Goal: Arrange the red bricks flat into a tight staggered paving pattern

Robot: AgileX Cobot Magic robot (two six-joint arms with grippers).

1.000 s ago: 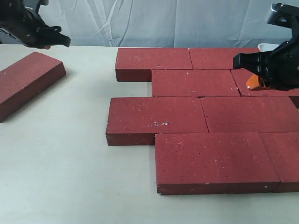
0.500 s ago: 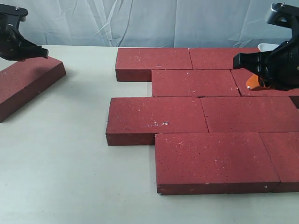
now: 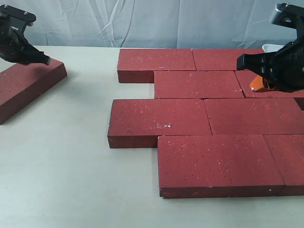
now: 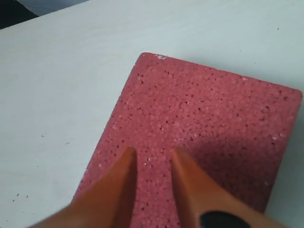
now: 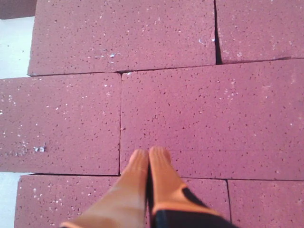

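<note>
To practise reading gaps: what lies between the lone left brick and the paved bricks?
Nothing; the exterior view shows bare table between the lone brick and the paved bricks.

Exterior camera looks across the bench [image 3: 71,180] from its near side — wrist cameras look closely down: left at the lone brick [image 3: 26,90], right at the paved bricks [image 3: 228,116].
</note>
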